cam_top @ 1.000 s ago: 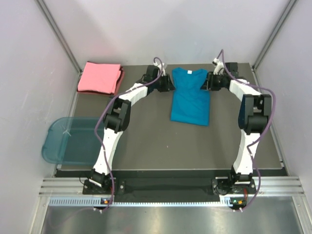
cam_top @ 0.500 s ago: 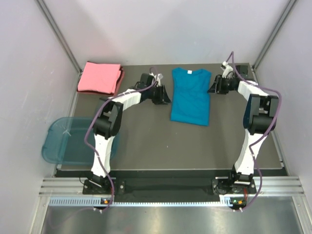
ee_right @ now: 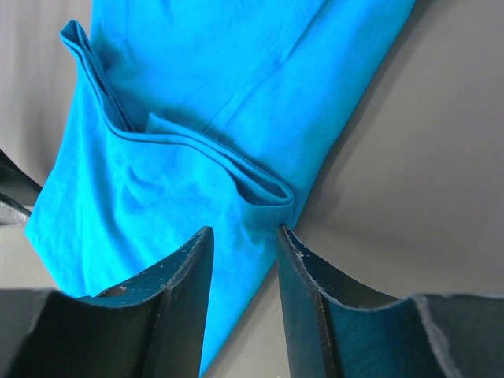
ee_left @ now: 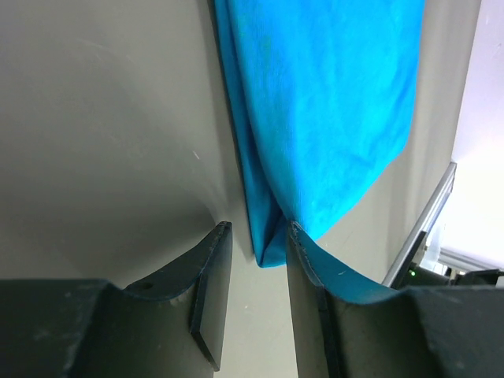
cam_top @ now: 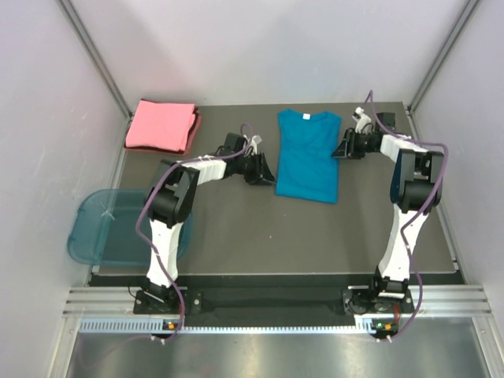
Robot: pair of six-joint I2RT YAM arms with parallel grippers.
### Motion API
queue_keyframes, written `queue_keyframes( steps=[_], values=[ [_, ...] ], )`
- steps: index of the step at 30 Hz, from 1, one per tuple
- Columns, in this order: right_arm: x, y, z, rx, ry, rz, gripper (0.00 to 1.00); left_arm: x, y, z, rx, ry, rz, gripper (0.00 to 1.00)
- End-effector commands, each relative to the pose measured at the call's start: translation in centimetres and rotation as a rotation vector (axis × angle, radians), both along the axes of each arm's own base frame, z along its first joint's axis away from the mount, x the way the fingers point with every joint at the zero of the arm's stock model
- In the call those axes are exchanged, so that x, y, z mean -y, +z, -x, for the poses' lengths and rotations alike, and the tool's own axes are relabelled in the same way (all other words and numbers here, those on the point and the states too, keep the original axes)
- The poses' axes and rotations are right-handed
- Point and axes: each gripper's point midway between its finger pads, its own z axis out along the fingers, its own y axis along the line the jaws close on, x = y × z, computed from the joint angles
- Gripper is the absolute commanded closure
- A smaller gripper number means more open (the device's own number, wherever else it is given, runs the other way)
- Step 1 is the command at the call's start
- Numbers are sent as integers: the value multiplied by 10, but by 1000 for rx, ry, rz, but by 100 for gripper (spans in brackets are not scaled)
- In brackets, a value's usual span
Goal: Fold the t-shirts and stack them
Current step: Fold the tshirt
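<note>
The left hand (ee_left: 256,234) sits low against the left edge of the teal-blue t-shirt (cam_top: 307,157). Its fingers are parted with a folded corner of cloth lying in the gap, not pinched as far as I can see. The right hand (ee_right: 242,236) is parted too, with the end of the folded-up hem just ahead of its tips.

The shirt lies flat at the far middle of the worktop (cam_top: 252,228), sleeves turned in to make a narrow strip. The salmon-pink t-shirt (cam_top: 163,124) rests folded in the far left corner.

I'd judge the sleeve folds done and the end-over-end fold next. Both hands would need to close on matching edges and lift together.

A second ago both hands were up by the shoulders. The left has slid toward the near end, the right a little the same way, and the shirt hasn't shifted.
</note>
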Motion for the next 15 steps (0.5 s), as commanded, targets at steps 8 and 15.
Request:
queue_keyframes(
  steps=[8, 15],
  values=[
    [-5, 9, -14, 84, 20, -23, 80, 16, 29, 2, 81, -36, 76, 62],
    [-3, 7, -15, 89, 15, -14, 84, 14, 44, -1, 122, -13, 71, 61]
  ],
)
